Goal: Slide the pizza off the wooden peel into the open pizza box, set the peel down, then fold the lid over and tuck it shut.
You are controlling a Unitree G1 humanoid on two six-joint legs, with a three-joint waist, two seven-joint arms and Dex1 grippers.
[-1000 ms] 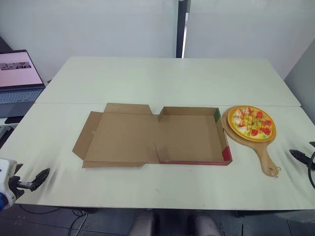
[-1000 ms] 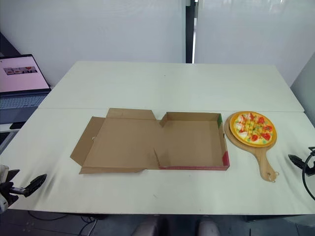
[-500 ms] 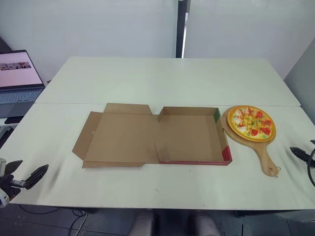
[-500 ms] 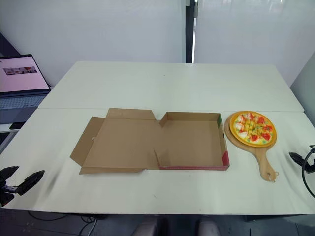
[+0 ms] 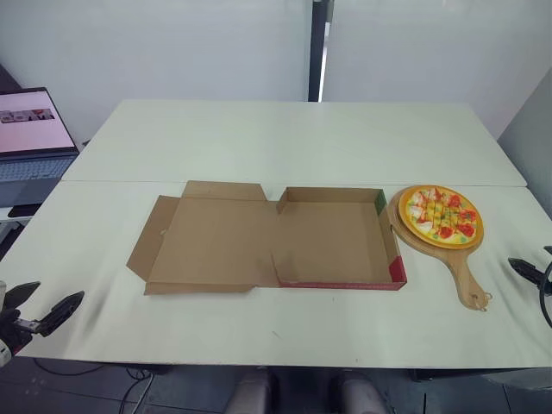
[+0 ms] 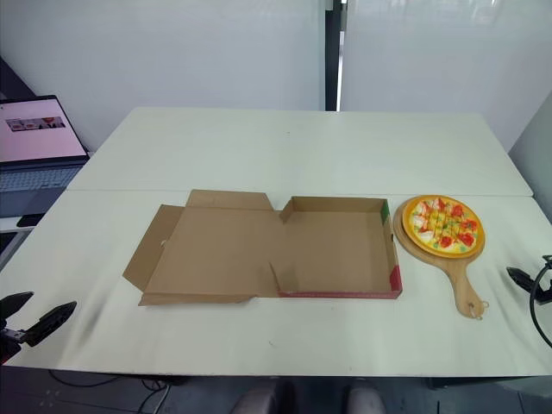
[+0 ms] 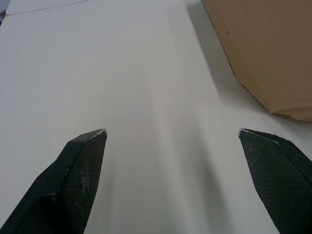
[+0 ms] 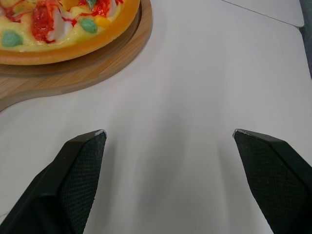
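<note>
The whole bench (image 5: pixel 259 138) is taken in from high over its near edge by both head views, faced forward and down. Low and close, the left end of the pizza box (image 7: pixel 263 48) is caught by the left wrist view, the pizza (image 8: pixel 48 24) and peel (image 8: pixel 58 78) by the right.

Counting now: one pizza (image 5: pixel 441 216), one wooden peel (image 5: pixel 464 276), one open pizza box (image 5: pixel 328 246), one laptop (image 5: pixel 30 129), two white tables (image 5: pixel 285 138) butting together.
</note>
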